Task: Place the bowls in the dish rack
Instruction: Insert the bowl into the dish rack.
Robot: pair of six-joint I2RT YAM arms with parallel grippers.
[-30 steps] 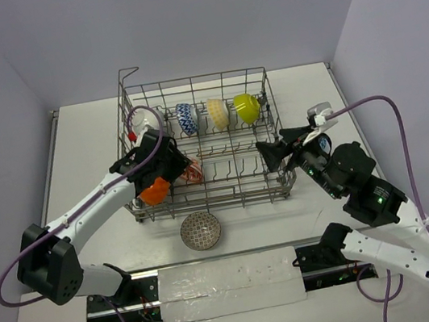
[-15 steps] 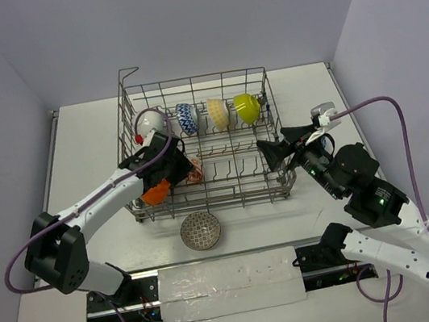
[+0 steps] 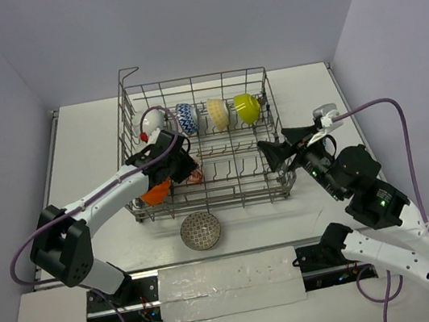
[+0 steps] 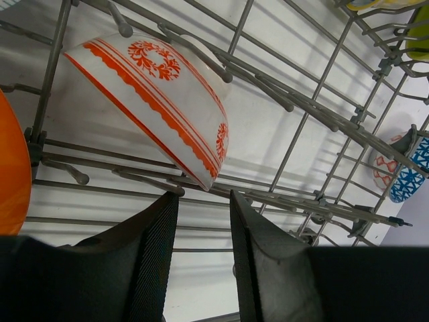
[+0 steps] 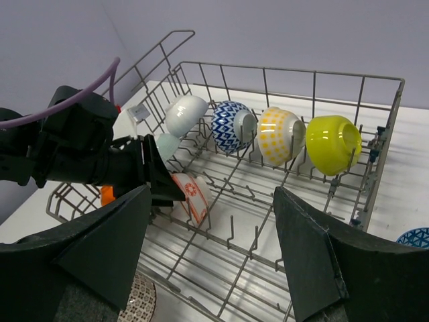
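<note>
The left arm (image 3: 98, 200) is stretched forward and inward from its base, and the left claw (image 3: 189, 167) is pointed down and to the right. Its fingers (image 4: 151, 255) are set a narrow gap apart, with nothing gripped between them. The right arm (image 3: 367, 194) is bent at the elbow. The right claw (image 3: 265, 155) is aimed leftward, with its fingers (image 5: 107, 248) spread wide and empty.

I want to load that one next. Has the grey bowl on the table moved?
No. The grey bowl lies at the same spot as before, just in front of the near edge of the rack.
</note>
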